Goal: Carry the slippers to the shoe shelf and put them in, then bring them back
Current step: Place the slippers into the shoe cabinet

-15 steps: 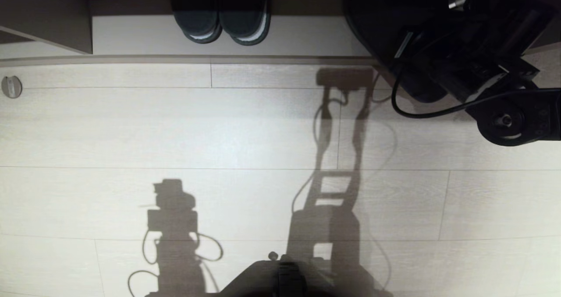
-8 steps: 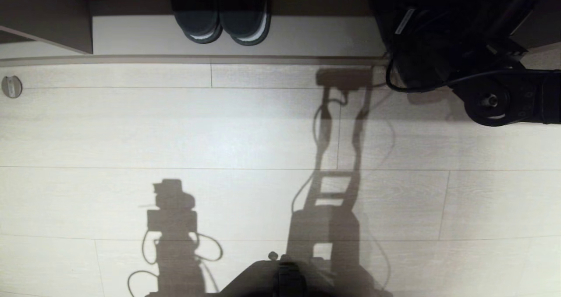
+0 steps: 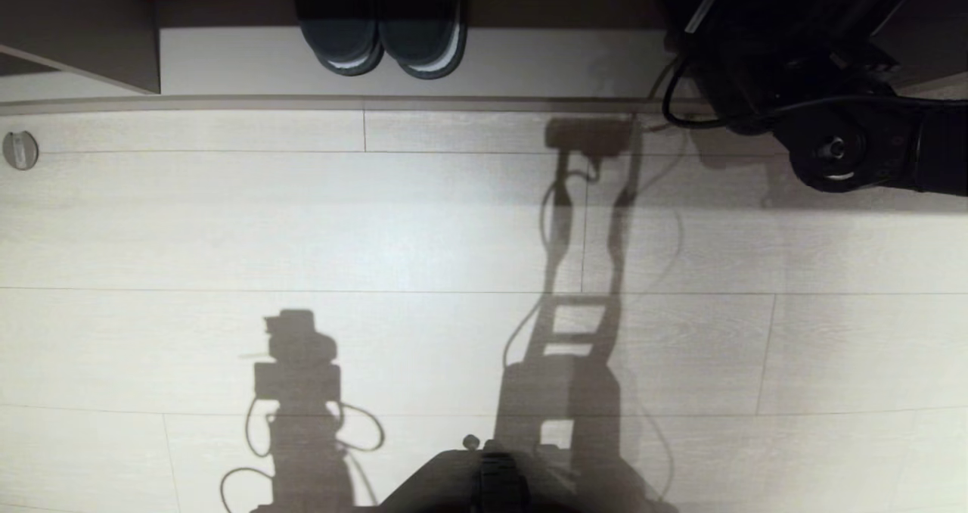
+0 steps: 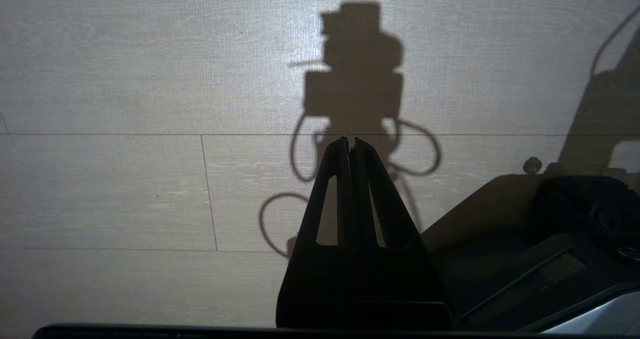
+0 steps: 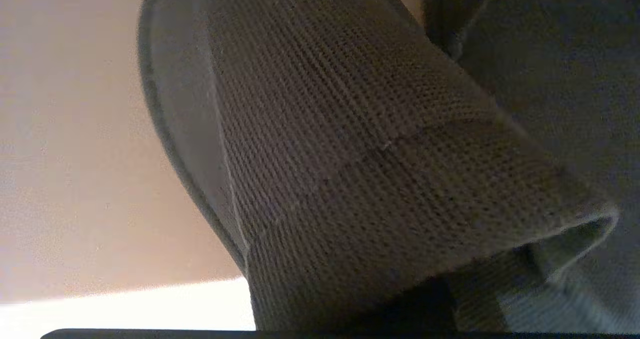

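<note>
Only the right wrist view shows the slippers filling the frame, seemingly clenched by the right gripper; left gripper closed, idle over the floor.

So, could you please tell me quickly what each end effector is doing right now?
Left end effector: shut, holding nothing, above bare floor.
Right end effector: shut on the slippers, at the shoe shelf.

The right tool is hidden behind the slippers (frame-filling), and the black slides are cropped.
</note>
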